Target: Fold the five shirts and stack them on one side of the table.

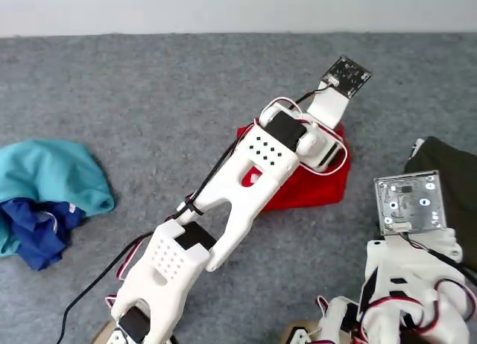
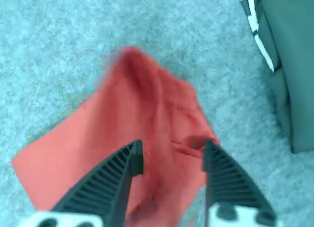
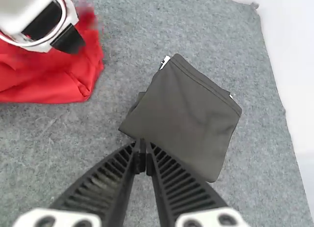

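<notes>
A red shirt (image 1: 313,188) lies partly folded near the middle of the grey table, mostly under the left arm. My left gripper (image 2: 169,151) hovers over the red shirt (image 2: 122,138) with its black fingers (image 2: 120,168) open and nothing clamped between them. A folded dark olive shirt (image 3: 189,116) lies at the right side of the table (image 1: 451,173). My right gripper (image 3: 142,160) is shut and empty, just short of that shirt's near edge. A crumpled teal shirt (image 1: 48,176) and a blue shirt (image 1: 33,228) sit in a heap at the left.
The grey felt cover (image 1: 164,91) is bare across the back and between the heap and the red shirt. The left arm's white body (image 1: 223,210) stretches diagonally over the table. The right arm's base (image 1: 406,284) stands at the front right.
</notes>
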{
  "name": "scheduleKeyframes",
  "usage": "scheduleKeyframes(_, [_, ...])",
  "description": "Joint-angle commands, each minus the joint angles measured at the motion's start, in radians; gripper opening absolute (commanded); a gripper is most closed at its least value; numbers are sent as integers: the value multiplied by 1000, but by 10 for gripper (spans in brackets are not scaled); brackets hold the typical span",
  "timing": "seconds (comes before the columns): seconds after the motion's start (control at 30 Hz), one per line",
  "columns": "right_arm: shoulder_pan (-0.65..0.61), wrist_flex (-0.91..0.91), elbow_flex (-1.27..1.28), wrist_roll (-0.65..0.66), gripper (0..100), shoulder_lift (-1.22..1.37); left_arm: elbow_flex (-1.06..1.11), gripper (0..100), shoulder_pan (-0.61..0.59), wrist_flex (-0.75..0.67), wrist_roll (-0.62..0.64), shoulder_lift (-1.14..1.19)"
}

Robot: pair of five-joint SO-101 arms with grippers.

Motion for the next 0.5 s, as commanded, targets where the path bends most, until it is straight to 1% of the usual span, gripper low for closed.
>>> scheduleKeyframes(0.0, [12,35,-2,-3,11,-1,-44,227,-20,-8,5,-29])
scheduleKeyframes(0.17, [12,35,-2,-5,11,-2,-177,219,-98,135,3,-20])
scheduleKeyframes(0.23, [12,35,-2,-8,11,-2,-219,170,-137,181,-6,-15])
scheduleKeyframes(0.37, [12,35,-2,-8,11,-2,-183,45,-187,218,-89,12])
scheduleKeyframes(0.47, [12,35,-2,-8,11,-2,-163,17,-170,299,-152,68])
